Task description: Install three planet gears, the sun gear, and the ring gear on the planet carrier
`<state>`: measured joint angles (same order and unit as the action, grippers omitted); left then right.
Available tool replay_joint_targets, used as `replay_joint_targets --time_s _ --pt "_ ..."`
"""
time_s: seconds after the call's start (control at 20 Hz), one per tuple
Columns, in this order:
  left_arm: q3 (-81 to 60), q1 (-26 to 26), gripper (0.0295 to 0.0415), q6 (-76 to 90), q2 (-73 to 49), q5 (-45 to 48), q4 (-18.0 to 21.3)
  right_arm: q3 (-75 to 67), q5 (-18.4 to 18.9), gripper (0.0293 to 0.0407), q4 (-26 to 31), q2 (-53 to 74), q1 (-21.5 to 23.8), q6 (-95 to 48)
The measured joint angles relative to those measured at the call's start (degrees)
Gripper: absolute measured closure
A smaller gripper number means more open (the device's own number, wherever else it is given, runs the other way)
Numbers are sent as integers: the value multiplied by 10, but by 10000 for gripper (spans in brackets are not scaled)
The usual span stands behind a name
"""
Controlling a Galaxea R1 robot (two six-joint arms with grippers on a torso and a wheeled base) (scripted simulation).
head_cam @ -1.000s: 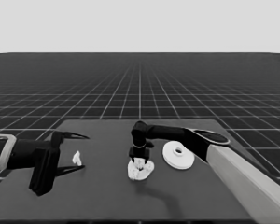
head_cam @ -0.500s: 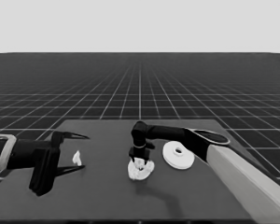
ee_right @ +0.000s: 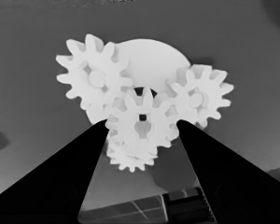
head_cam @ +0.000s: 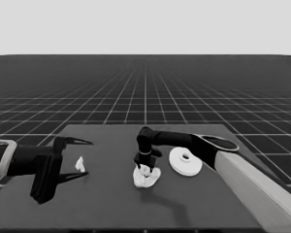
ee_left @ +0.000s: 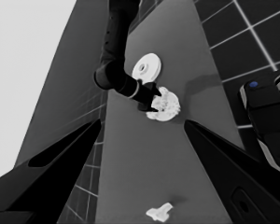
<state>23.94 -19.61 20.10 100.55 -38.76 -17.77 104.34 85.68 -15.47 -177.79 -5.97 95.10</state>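
Note:
The smaller round part [head_cam: 154, 177] lies mid-table; in the right wrist view [ee_right: 149, 56] it carries three planet gears [ee_right: 95, 74] [ee_right: 200, 95] [ee_right: 130, 157] around its hole. A fourth small gear [ee_right: 142, 128] stands over the middle, meshed between them. My right gripper [head_cam: 144, 166] [ee_right: 142, 122] points straight down with a finger against each side of that centre gear. The larger round part [head_cam: 177, 163] [ee_left: 152, 62] lies flat just right of the stack, apart from it. My left gripper [head_cam: 88, 158] waits open over the table's left end.
A thin white piece [head_cam: 80, 164] [ee_left: 159, 212] lies on the table between the left gripper's open fingers, not held. The right arm's pale grey part fills the lower right corner of the head view. Dark machinery with blue lights [ee_left: 266, 121] sits past the table's edge.

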Motion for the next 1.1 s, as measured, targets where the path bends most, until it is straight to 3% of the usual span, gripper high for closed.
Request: replay_joint_targets --time_s 1.1 --pt "0 0 326 0 0 0 0 0 0 390 0 0 0 132"
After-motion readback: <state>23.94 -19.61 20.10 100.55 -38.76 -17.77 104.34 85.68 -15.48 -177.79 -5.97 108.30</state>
